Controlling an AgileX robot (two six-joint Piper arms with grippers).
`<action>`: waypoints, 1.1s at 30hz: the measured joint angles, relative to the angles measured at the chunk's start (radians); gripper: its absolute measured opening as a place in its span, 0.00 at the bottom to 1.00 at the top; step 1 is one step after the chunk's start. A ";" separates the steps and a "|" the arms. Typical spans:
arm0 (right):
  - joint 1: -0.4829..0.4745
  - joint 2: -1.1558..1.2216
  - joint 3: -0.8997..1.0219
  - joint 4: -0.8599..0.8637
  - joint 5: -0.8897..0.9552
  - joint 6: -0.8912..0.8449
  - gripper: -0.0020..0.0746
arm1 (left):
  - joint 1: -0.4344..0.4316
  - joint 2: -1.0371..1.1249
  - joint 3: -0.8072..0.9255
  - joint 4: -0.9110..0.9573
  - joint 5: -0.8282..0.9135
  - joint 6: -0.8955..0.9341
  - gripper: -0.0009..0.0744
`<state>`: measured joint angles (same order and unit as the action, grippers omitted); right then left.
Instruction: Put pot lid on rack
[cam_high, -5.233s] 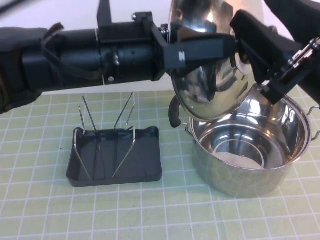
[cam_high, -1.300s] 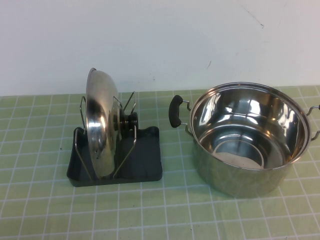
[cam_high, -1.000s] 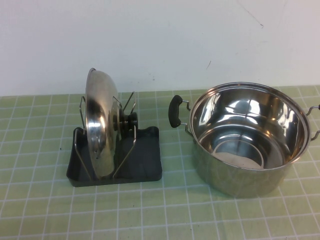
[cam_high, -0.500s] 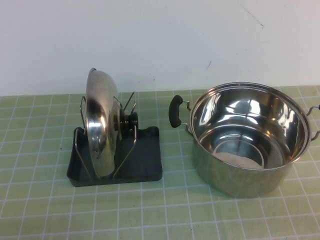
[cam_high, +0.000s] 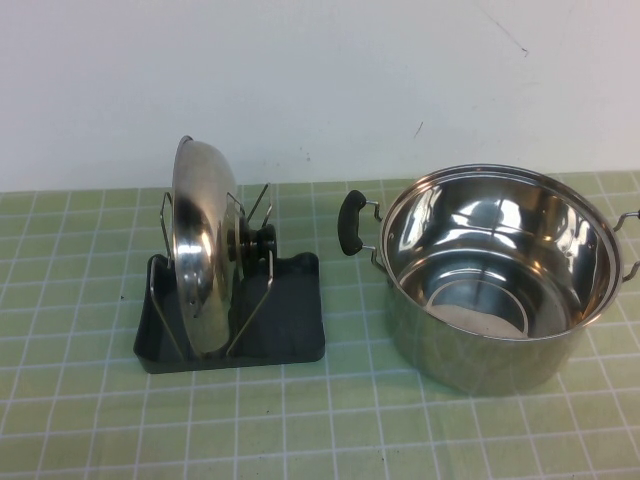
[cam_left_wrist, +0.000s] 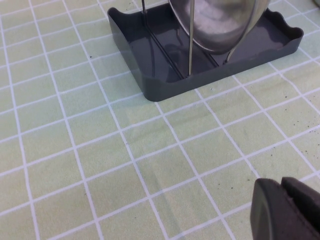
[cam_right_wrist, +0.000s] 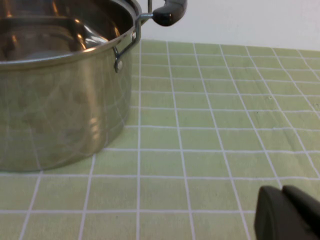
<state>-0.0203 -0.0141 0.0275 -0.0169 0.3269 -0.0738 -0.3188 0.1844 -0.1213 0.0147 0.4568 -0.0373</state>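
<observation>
Pot lid (cam_high: 198, 260) stands on edge in the dark grey rack (cam_high: 290, 330) between its wire uprights, knob (cam_high: 262, 242) facing right toward the open steel pot (cam_high: 495, 275), while left gripper (cam_left_wrist: 287, 207) and right gripper (cam_right_wrist: 287, 212) sit low over the green grid mat (cam_high: 330, 420), fingers pressed together, holding nothing.

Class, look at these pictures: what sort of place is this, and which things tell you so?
Probably a tabletop test bench set up like a kitchen: a pot lid on a rack, a steel pot, a green gridded mat, plain white wall behind.
</observation>
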 joint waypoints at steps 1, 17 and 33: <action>0.000 0.000 0.000 0.000 0.000 0.002 0.02 | 0.000 0.000 0.000 0.000 0.000 0.000 0.01; 0.000 0.000 0.000 0.000 0.002 0.006 0.02 | 0.000 0.000 0.000 0.000 0.000 0.000 0.01; 0.000 0.000 0.000 0.000 0.002 0.001 0.02 | 0.170 -0.054 0.050 0.057 -0.108 0.002 0.01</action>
<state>-0.0203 -0.0141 0.0275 -0.0169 0.3292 -0.0730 -0.1486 0.1305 -0.0709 0.0714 0.3491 -0.0354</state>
